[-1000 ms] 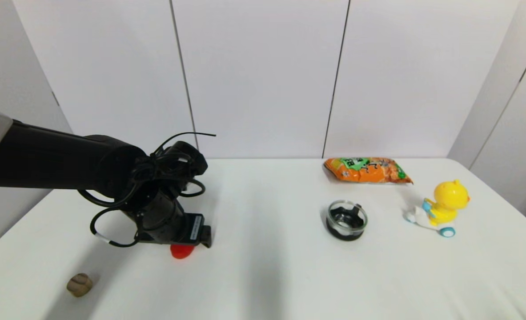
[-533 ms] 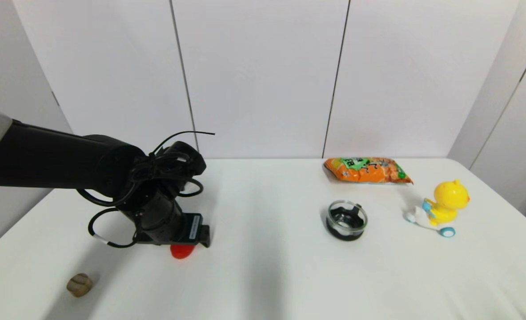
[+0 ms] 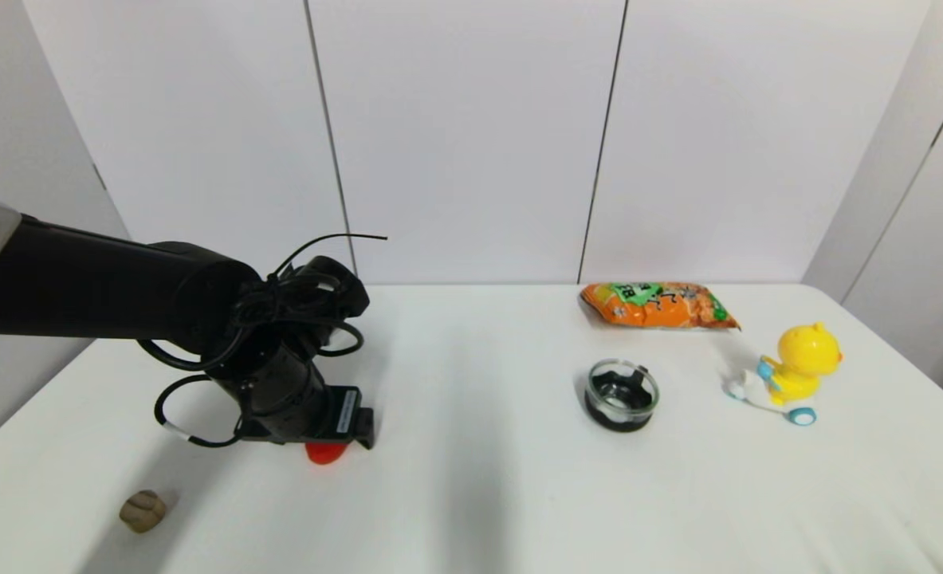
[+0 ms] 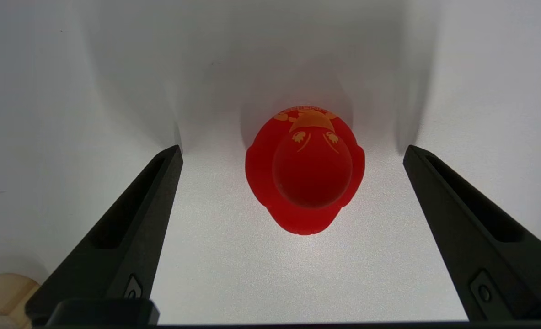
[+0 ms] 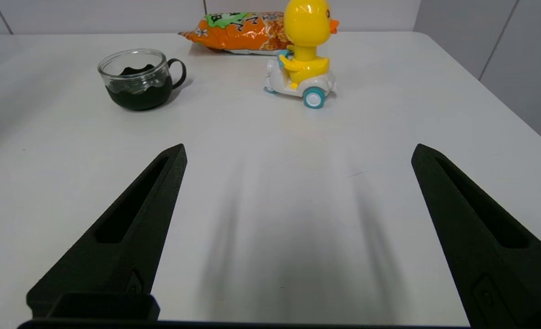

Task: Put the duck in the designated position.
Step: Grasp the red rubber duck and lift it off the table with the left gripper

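The duck [image 4: 305, 176] is small and mostly red, standing upright on the white table; in the head view only its lower edge [image 3: 327, 454] shows under my left wrist. My left gripper [image 4: 293, 153] hangs straight above it, open wide, one finger [image 4: 128, 228] on each side and neither touching it. My right gripper [image 5: 297, 153] is open and holds nothing, low over the near right part of the table; it is out of the head view.
A small tan block [image 3: 143, 510] lies near the front left. A glass cup with dark contents [image 3: 621, 394], an orange snack bag [image 3: 656, 305] and a yellow duck toy on a white scooter [image 3: 790, 375] sit on the right half.
The left arm has barely moved above the red duck, which stays put. Everything else is unchanged.
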Robot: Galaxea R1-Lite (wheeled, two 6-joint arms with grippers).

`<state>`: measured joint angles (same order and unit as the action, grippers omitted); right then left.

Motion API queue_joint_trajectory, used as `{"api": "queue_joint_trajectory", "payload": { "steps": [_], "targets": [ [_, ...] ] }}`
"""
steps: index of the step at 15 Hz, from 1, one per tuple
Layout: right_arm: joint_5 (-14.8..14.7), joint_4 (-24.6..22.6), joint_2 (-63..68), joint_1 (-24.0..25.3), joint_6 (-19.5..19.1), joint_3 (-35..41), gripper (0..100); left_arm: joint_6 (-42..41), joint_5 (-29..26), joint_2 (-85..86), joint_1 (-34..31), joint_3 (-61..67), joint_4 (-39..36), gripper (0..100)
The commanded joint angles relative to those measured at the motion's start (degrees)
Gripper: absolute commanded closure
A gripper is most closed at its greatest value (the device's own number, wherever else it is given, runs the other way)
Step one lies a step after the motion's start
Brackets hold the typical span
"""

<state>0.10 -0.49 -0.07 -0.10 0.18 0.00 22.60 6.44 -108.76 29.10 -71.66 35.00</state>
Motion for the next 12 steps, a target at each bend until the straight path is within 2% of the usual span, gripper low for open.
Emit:
{"api": "queue_joint_trajectory", "payload": {
  "steps": [1, 12],
  "targets": [
    [-0.01, -0.04, 0.07, 0.01, -0.01, 0.0, 0, 0.16, 0.07, -0.04, -0.01, -0.06, -0.02, 100],
    [-0.01, -0.04, 0.07, 0.01, -0.01, 0.0, 0, 0.25, 0.07, 1.01, -0.01, -0.85, -0.19, 100]
  ]
}}
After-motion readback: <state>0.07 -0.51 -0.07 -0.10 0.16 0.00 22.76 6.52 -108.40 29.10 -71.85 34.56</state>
